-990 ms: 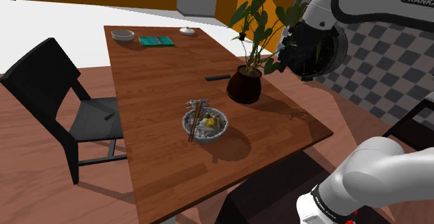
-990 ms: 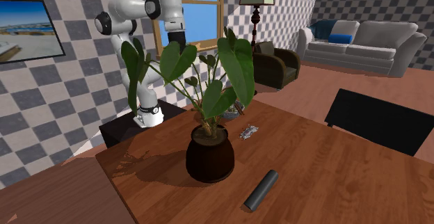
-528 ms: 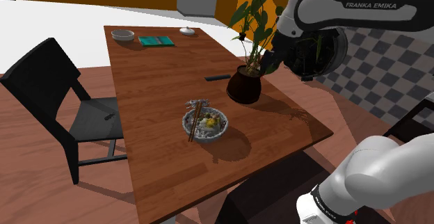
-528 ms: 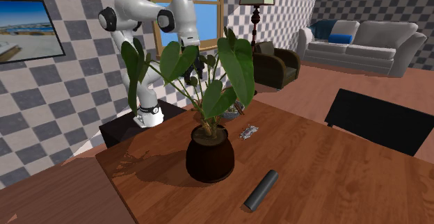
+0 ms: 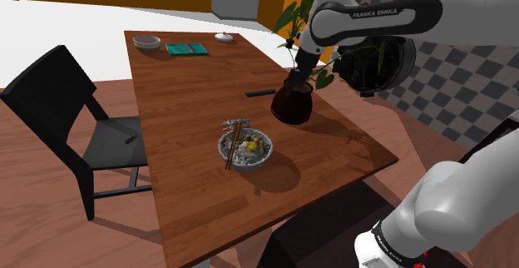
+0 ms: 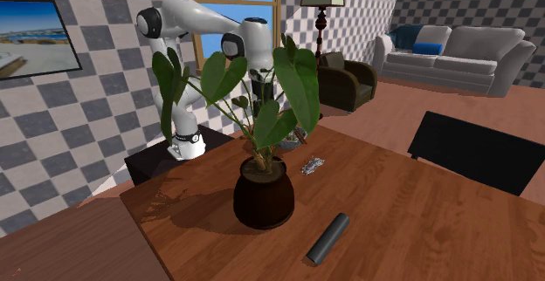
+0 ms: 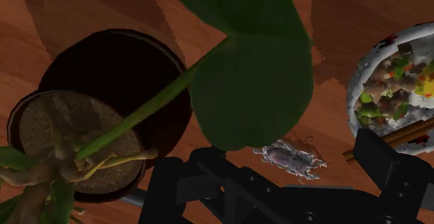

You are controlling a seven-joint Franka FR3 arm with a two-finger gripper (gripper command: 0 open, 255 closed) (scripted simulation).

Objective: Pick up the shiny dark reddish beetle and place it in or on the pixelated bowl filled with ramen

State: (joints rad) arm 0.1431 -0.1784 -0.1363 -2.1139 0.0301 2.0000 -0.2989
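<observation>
The gripper (image 5: 298, 76) is hanging above the potted plant (image 5: 292, 106) in the upper right of the shoulder view, its black hand partly screened by the green leaves. In the second exterior view the gripper (image 6: 260, 85) is sitting behind the foliage near the top centre, above the dark round pot (image 6: 262, 192).

In the wrist view the gripper (image 7: 275, 177) is showing its two black fingers (image 7: 388, 170) standing apart, released, with nothing clasped between them. A broad leaf (image 7: 250, 97) is spreading across the middle of that frame.

The beetle (image 7: 288, 157) is lying on the wooden table (image 5: 183, 141) between the pot (image 7: 104, 69) and the ramen bowl (image 7: 396, 83), much closer to the bowl. Its body is looking greyish-mauve and glossy, with pale legs. In the shoulder view the beetle (image 5: 228, 126) is resting just beside the upper left rim of the ramen bowl (image 5: 244, 148), near the centre of the frame. In the second exterior view the beetle (image 6: 313, 164) is lying right of the pot.

Chopsticks (image 5: 234, 141) are leaning across the bowl's rim. A dark bar (image 5: 259, 93) is lying left of the pot. A small bowl (image 5: 146, 42), a teal book (image 5: 186, 49) and a white item (image 5: 224, 37) are sitting at the far end of the table, in the upper left, and a black chair (image 5: 66, 108) is standing at the left.
</observation>
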